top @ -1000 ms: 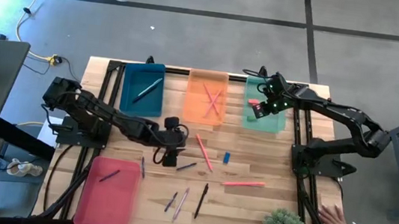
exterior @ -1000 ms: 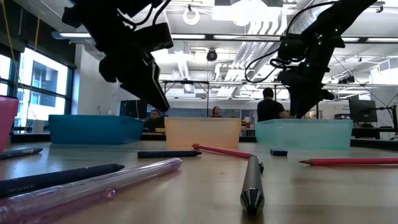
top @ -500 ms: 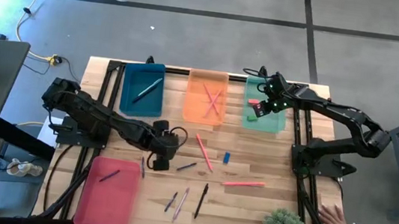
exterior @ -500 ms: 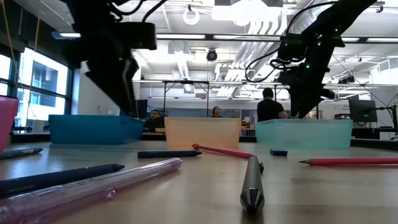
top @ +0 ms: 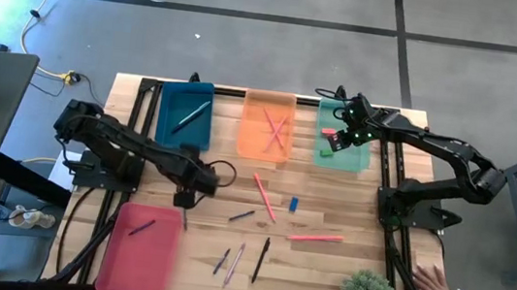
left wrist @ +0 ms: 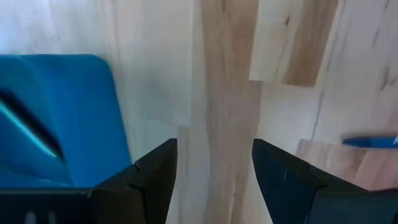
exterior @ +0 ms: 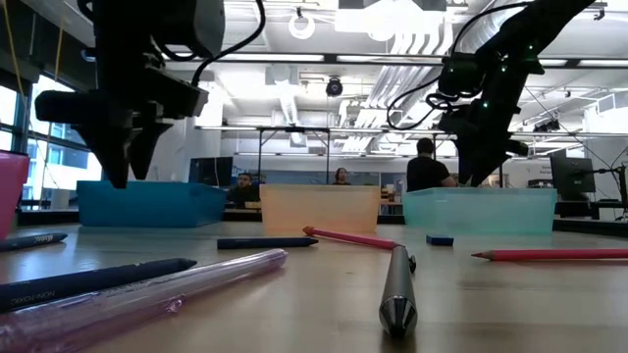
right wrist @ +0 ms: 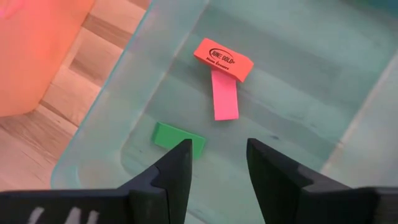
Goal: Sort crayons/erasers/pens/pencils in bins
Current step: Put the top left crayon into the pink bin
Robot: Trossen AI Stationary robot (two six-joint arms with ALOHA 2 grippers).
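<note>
Right gripper (right wrist: 216, 163) is hovering, released, over the mint-green bin (top: 359, 158) holding three erasers (right wrist: 179, 138); left gripper (left wrist: 214, 171) is hanging released above the counter (top: 323, 265).

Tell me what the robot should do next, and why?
Probably lift the right tool out of the mint bin: it is open and empty, and the green eraser lies inside. The blue eraser waits on the table.
</note>
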